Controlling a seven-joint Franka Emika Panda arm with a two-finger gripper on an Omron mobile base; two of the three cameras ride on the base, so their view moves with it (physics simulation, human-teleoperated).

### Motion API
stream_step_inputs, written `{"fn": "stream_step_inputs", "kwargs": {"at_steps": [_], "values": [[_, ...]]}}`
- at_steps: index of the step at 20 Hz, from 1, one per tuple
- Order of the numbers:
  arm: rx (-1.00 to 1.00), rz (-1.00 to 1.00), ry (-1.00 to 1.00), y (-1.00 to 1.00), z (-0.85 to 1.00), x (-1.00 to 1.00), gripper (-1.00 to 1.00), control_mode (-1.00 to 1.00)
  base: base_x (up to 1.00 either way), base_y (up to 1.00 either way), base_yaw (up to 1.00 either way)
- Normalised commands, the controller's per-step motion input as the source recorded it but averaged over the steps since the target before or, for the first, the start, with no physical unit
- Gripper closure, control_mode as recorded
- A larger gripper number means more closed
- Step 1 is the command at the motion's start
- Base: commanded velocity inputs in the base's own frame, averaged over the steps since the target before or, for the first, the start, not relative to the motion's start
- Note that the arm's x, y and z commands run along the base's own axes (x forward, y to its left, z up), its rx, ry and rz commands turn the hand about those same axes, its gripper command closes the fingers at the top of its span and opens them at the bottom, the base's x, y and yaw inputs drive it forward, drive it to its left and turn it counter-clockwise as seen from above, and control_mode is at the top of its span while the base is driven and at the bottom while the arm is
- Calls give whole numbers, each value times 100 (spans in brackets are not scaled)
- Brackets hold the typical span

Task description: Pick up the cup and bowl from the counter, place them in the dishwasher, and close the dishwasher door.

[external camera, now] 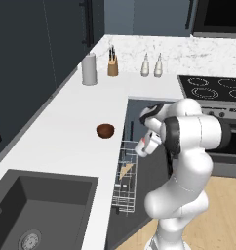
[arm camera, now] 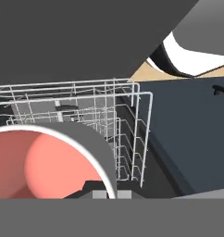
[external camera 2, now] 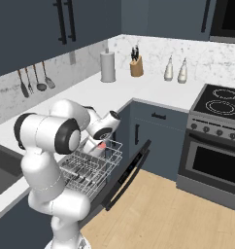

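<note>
Hand view: the gripper (arm camera: 107,192) is closed on the rim of the cup (arm camera: 53,157), held over the white wire rack (arm camera: 109,115) of the dishwasher (external camera: 139,161); whether the cup touches the wires is unclear. The bowl (external camera: 105,130) sits on the counter (external camera: 66,122), and the dishwasher door (external camera 2: 126,177) hangs open.

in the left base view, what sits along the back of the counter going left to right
tall grey cylinder canister → wooden knife block with dark handles → first white pear-shaped shaker → second white pear-shaped shaker → black glass stovetop
</note>
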Motion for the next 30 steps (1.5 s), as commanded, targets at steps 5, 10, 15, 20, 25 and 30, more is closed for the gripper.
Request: {"fn": "stream_step_inputs", "kwargs": {"at_steps": [5, 10, 15, 20, 25, 30], "values": [[8, 0, -3, 0, -16, 4, 100, -100, 0, 0, 0], [8, 0, -1, 0, -12, 15, 100, -100, 0, 0, 0], [5, 0, 0, 0, -17, 25, 100, -100, 0, 0, 0], [0, 1, 0, 0, -21, 32, 100, -100, 0, 0, 0], [0, 1, 0, 4, -23, 36, 100, -100, 0, 0, 0], [0, 2, -1, 2, -24, 32, 100, -100, 0, 0, 0]]}}
